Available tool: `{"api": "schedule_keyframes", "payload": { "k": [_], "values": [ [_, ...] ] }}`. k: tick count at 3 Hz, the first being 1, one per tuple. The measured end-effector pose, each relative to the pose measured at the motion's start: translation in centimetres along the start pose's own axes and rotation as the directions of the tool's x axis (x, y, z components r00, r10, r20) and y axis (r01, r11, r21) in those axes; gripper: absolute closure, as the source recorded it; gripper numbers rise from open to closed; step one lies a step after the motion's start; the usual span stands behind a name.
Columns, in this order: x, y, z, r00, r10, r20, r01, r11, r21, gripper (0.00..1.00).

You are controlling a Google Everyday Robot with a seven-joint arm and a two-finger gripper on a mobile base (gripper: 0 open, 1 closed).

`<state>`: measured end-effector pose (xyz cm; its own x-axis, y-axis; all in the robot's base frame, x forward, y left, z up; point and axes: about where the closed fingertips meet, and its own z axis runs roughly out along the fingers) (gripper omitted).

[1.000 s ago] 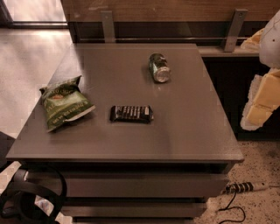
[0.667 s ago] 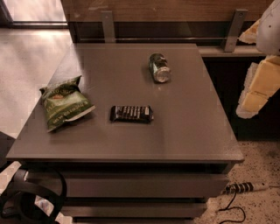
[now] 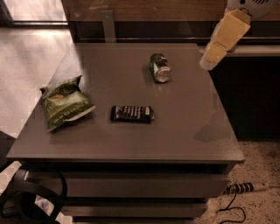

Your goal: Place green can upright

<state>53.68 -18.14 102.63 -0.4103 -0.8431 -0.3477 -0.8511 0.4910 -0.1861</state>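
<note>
Approach step: can [image 3: 160, 68] lay on its side, far centre of counter [image 3: 183, 127], untouched; tool [image 3: 210, 59] hung apart to its right, open or closed unclear; next likely needs descent onto can, grip, then tipping upright.

You are looking down at a grey-brown table [image 3: 183, 127] sitting on drawer-like fronts [image 3: 131, 186]. Behind it a wood-panelled wall [image 3: 166, 9] is running across the top, with a grey upright post [image 3: 108, 25] standing before it. Daylight is washing over the pale floor [image 3: 30, 57] on the left; on the right, speckled floor [image 3: 262, 162] is carrying a power strip [image 3: 245, 188]. The gripper [image 3: 208, 64] is hanging above the table's far right corner.
</note>
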Motion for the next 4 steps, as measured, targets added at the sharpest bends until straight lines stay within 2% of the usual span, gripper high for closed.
{"api": "schedule_keyframes", "payload": {
  "k": [1,2,3,4],
  "values": [
    [-2.5,-2.4,1.0,0.981,0.179,0.074,-0.183,0.9814,0.058,0.0],
    [-3.9,-4.0,4.9,0.949,0.302,0.086,-0.311,0.943,0.119,0.0],
    [-4.4,-5.5,9.4,0.902,0.425,0.077,-0.432,0.8861,0.167,0.0],
    [-4.0,-7.2,12.2,0.826,0.56,0.062,-0.56,0.8053,0.195,0.0]
  ]
}}
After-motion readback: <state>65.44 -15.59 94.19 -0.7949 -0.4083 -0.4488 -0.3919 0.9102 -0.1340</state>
